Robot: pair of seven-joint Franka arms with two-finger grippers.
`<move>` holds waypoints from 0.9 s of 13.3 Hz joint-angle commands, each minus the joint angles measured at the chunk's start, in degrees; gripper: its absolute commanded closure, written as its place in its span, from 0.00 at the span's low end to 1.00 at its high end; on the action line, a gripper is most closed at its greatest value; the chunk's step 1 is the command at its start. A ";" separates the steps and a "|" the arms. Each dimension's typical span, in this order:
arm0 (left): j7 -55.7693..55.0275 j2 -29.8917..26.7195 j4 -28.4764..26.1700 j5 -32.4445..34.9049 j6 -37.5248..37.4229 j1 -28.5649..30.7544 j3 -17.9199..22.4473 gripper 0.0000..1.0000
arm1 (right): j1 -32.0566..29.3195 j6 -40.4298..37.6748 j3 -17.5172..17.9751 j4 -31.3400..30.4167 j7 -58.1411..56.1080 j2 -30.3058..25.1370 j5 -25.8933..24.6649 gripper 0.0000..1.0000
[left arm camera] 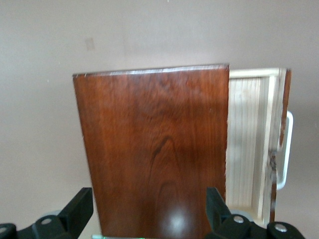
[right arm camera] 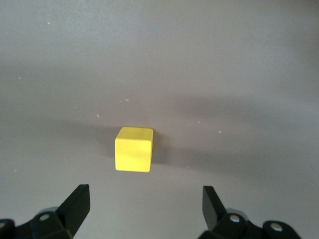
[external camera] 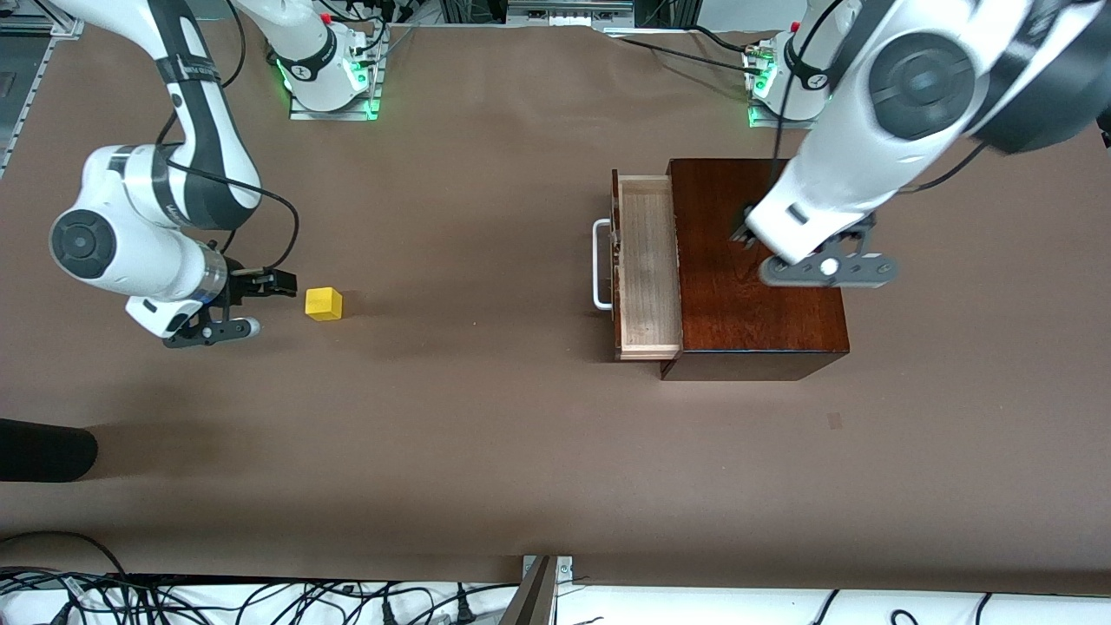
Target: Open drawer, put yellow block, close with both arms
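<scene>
From the front view, a glossy dark mahogany wooden box (external camera: 759, 260) sits on the brown table (external camera: 486, 417) toward the left arm's end. Its drawer (external camera: 647, 265), a shallow pale-wood tray with a dark reddish front and a white U-shaped handle (external camera: 601, 265), is pulled out toward the right arm's end and lies bare inside. The left gripper (external camera: 829, 269) hangs over the top of the box, on a white arm coming from the base at the upper right of the view. The small bright yellow cube block (external camera: 324, 304) rests on the table toward the right arm's end, well apart from the box. The right gripper (external camera: 234, 304) is well above the table near the block, not touching it (a narrow strip of table shows between them).

In the left wrist view, the left gripper's (left arm camera: 149, 211) black fingers (left arm camera: 77, 209) stand wide apart with nothing between them, over the mahogany box (left arm camera: 154, 149). The open drawer (left arm camera: 249, 144) and its white handle (left arm camera: 285, 149) show beside the box top.

In the right wrist view, the right gripper's (right arm camera: 144, 209) fingers (right arm camera: 77, 204) are spread wide and hold nothing. The yellow block (right arm camera: 133, 149) sits upright on the table (right arm camera: 224, 74), ahead of the gap between the fingers, apart from both.
</scene>
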 commanded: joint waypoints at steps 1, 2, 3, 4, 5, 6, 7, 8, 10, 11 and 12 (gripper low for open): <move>7.95 -3.28 -1.17 -3.12 -4.33 4.56 -0.19 0.00 | -0.07 10.06 0.83 -8.55 0.22 -2.32 1.44 0.00; 10.50 -3.54 -1.17 -3.21 -4.86 6.57 -0.10 0.00 | 0.19 13.41 0.83 -10.58 0.22 -2.06 1.44 0.00; 14.61 -4.85 -1.69 -3.73 -4.78 8.25 0.42 0.00 | 0.28 15.79 0.91 -12.16 0.82 -1.62 1.52 0.00; 19.53 -6.52 -3.17 -5.04 -4.08 8.61 2.95 0.00 | 0.19 17.82 1.44 -13.75 2.05 -1.35 1.53 0.00; 23.40 -9.06 -5.97 -7.49 -2.08 7.57 8.81 0.00 | 0.19 20.36 2.57 -15.33 3.45 -1.35 1.53 0.00; 26.92 -12.91 -11.22 -11.08 1.16 4.69 15.39 0.00 | 0.19 22.91 3.46 -16.65 4.60 -1.00 1.53 0.00; 28.44 -16.34 -16.15 -12.69 4.15 2.14 20.68 0.00 | 0.28 24.94 3.99 -17.01 5.31 -0.04 1.53 0.00; 28.54 -18.81 -19.59 -12.88 7.06 1.59 22.91 0.00 | 0.19 25.57 4.51 -17.01 5.75 0.66 1.53 0.00; 27.93 -22.95 -25.57 -11.39 15.74 0.45 23.72 0.00 | 0.28 26.80 4.78 -17.10 5.75 1.46 1.53 0.00; 27.84 -24.88 -28.38 -8.69 18.66 -0.17 23.72 0.00 | 0.19 26.98 4.78 -17.10 5.75 1.81 1.53 0.00; 27.75 -25.34 -29.02 -7.27 19.30 -1.04 23.81 0.00 | 0.28 27.67 4.78 -17.10 5.75 2.07 1.53 0.00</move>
